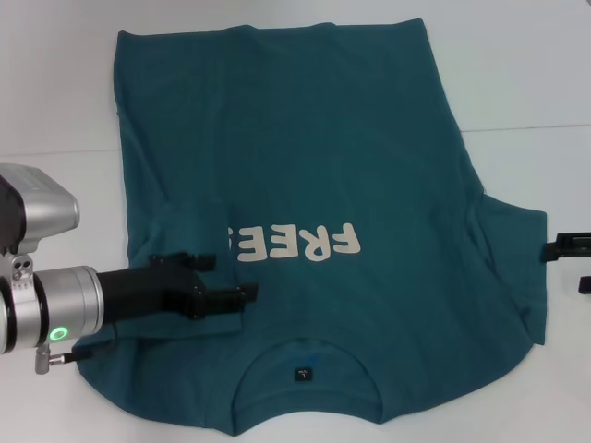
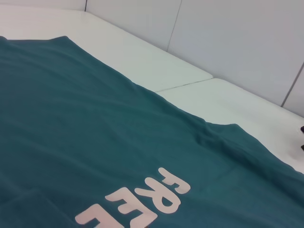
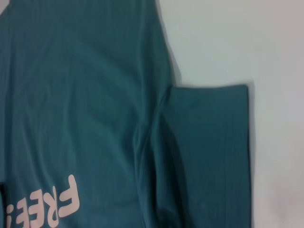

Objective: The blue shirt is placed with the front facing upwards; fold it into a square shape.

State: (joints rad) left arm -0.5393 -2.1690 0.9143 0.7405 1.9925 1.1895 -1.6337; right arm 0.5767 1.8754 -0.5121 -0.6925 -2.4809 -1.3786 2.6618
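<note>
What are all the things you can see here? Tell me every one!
blue shirt: one, dark teal-blue, spread front-up over most of the table, collar toward the robot; its sleeve on the robot's left is folded in over the chest, the other sleeve lies flat, sticking out.
lettering: one cream word, across the chest, partly covered by the folded sleeve.
neck label: one, small and dark, inside the collar.
table: one, white, under the shirt.
left gripper: one, black, on a silver arm, over the folded sleeve.
right gripper: one, black, just peeking in beside the flat sleeve.
</note>
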